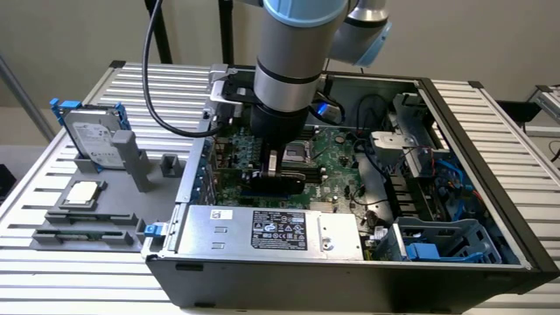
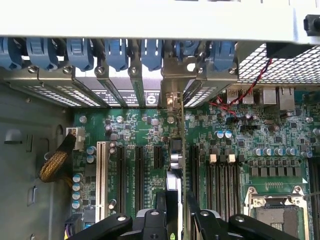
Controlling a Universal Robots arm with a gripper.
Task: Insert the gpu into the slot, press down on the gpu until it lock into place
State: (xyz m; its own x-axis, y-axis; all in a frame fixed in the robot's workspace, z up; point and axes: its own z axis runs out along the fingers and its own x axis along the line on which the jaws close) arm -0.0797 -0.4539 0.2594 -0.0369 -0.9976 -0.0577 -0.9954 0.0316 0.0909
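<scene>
At the exterior view's left, on the slatted table (image 1: 52, 275), a grey hard drive (image 1: 92, 141) stands upright in a grey holder (image 1: 133, 161). A small square chip (image 1: 81, 192) lies on a flat tray nearer the camera. Just beside these is the open computer case (image 1: 350, 289), with its silver power supply (image 1: 271, 230) along the near wall. The arm (image 1: 289, 65) comes down from above into the middle of the case. Its gripper (image 1: 277, 167) is low over the green motherboard (image 1: 337, 157), with the claw pinched on the gpu (image 1: 280, 186), which stands on edge right at the board. Whether the card's lower edge is fully seated cannot be told. At the exterior view's right, a blue drive cage (image 1: 437, 244) sits in the near corner of the case among cables. In the wrist view the gripper (image 2: 176, 212) has one black finger on each face of the gpu (image 2: 175, 160). The card is seen edge-on as a thin upright strip running away towards the rear wall of the case. Its silver end bracket (image 2: 171, 95) reaches the row of expansion openings, just below a line of blue clips (image 2: 117, 52). Parallel black slots (image 2: 139, 170) and one white slot (image 2: 102, 172) lie on one side of the card. The memory slots (image 2: 225, 180) and the processor socket (image 2: 275, 215) lie on the other.
</scene>
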